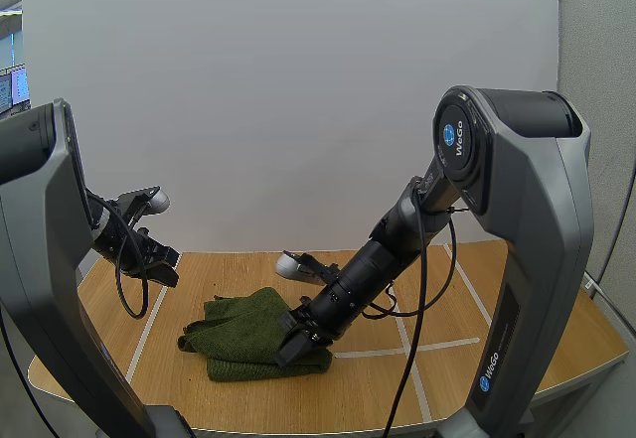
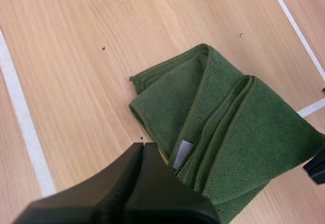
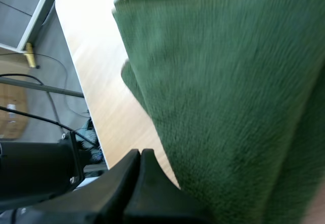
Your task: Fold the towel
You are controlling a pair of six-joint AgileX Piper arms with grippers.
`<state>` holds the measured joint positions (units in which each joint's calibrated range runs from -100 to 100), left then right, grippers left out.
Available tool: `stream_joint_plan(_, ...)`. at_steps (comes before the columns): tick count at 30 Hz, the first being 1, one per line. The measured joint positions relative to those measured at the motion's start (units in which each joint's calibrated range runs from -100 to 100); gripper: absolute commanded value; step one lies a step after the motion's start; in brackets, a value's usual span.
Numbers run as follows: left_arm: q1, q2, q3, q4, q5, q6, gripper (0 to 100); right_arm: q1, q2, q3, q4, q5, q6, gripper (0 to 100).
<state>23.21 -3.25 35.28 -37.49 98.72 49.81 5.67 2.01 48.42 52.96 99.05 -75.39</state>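
- A dark green towel (image 1: pixel 248 334) with a soft, fuzzy pile lies flat on the wooden table (image 1: pixel 348 403).
- It sits left of the table's middle, somewhat nearer the front edge than the back edge and well in from the left edge.
- It is folded over on itself in several layers, making a thick, roughly oblong bundle.
- In the left wrist view the towel (image 2: pixel 238 132) shows long folded ridges running side by side along its length.
- The fold is loose: one flap spreads out past the stack at one end, and the edges don't line up.
- A stitched hem runs round the edges.
- A small pale grey label (image 2: pixel 182 154) faces up, tucked beside a fold.
- Up close in the right wrist view, the pile (image 3: pixel 228 82) is plain green.
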Motion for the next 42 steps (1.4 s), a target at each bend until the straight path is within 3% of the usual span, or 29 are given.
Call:
stream_joint_plan(3, 0.0, 0.0, 0.0, 0.0, 0.0, 0.1, 0, 0.0, -5.4, -3.8, 0.0, -0.2, 1.0, 0)
stream_joint_plan(8, 0.0, 0.0, 0.0, 0.0, 0.0, 0.1, 0, 0.0, -8.8, -4.9, -2.5, -13.1, 2.6, 0)
stream_joint_plan(12, 0.0, 0.0, 0.0, 0.0, 0.0, 0.1, 0, 0.0, -7.8, -5.0, -5.5, -31.2, 3.3, 0)
stream_joint_plan(17, 0.0, 0.0, 0.0, 0.0, 0.0, 0.4, 0, 0.0, -3.2, -5.0, -5.2, -38.2, 2.4, 0)
stream_joint_plan(33, 0.0, 0.0, 0.0, 0.0, 0.0, 0.4, 0, 3.0, -0.8, -5.0, -2.8, -29.7, 1.4, 0)
stream_joint_plan(34, 0.0, 0.0, 0.0, 0.0, 0.0, 0.5, 0, 3.2, -0.8, -5.0, -2.5, -21.9, 1.7, 0)
stream_joint_plan(37, 0.0, 0.0, 0.0, 0.0, 0.0, 0.4, 0, 3.2, -0.8, -5.0, -2.5, -13.6, 2.3, 0)
stream_joint_plan(42, 0.0, 0.0, 0.0, 0.0, 0.0, 0.7, 0, 3.2, -0.7, -5.0, -2.5, -6.7, 2.6, 0)
